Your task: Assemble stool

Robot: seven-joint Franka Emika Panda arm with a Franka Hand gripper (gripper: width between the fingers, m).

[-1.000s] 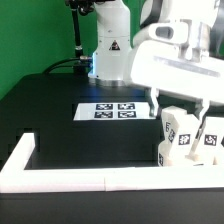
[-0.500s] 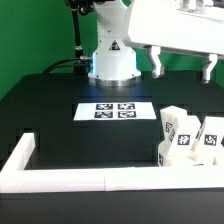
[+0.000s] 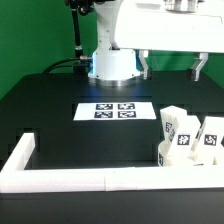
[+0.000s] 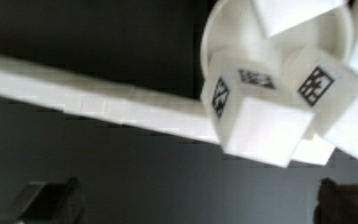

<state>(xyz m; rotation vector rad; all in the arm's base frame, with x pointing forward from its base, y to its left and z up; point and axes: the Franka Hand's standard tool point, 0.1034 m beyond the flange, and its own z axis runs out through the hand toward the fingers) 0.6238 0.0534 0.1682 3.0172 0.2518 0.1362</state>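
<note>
The stool's parts are grouped at the exterior view's lower right, against the border wall. Three white tagged leg blocks [image 3: 176, 128] [image 3: 213, 134] stand upright on or just behind the round seat [image 3: 166, 156], whose edge shows low beside them. My gripper [image 3: 171, 68] hangs high above them, open and empty, fingers wide apart. In the wrist view the gripper [image 4: 202, 203] shows only dark fingertips [image 4: 51, 198] at the edge. The seat's curved rim [image 4: 247, 25] and a tagged leg block [image 4: 261, 108] lie far below.
The marker board [image 3: 115, 110] lies flat mid-table. The long white border wall [image 3: 90, 178] runs along the front, with a corner at the exterior view's left, and also shows in the wrist view [image 4: 87, 95]. The robot base [image 3: 112, 58] stands at the back.
My gripper has risen from down around the leg blocks to well above them. It stays open and holds nothing. The leg blocks stand where they were.
</note>
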